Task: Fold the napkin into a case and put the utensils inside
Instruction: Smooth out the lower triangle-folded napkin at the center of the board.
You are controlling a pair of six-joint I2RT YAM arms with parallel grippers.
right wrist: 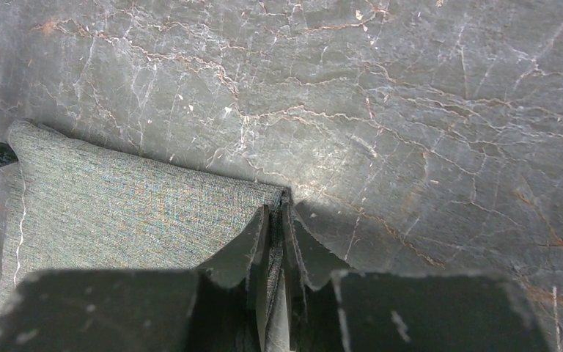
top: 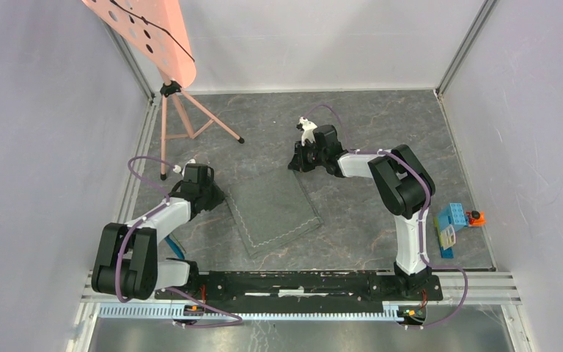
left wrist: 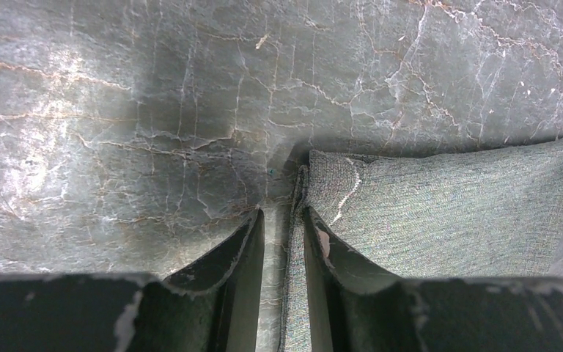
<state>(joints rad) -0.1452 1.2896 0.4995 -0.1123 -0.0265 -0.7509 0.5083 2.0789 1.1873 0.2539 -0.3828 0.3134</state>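
The napkin (top: 275, 209) lies flat on the slate floor, a dark grey, roughly square cloth with a zigzag hem on its near edge. My left gripper (top: 218, 196) is low at its left corner. In the left wrist view the jaws (left wrist: 282, 213) straddle the hem of the napkin (left wrist: 447, 198); the cloth lies against the right finger, and bare floor shows beside the left one. My right gripper (top: 297, 163) is at the far corner. Its jaws (right wrist: 276, 207) are pinched on the edge of the napkin (right wrist: 132, 205). No case shows, and I cannot make out the utensils.
A pink perforated board (top: 146, 37) on a tripod (top: 190, 125) stands at the back left. A chunky blue-and-white block with an orange part (top: 454, 224) sits by the right wall. Walls enclose the floor on three sides, and the arms' rail (top: 300, 282) runs along the near edge.
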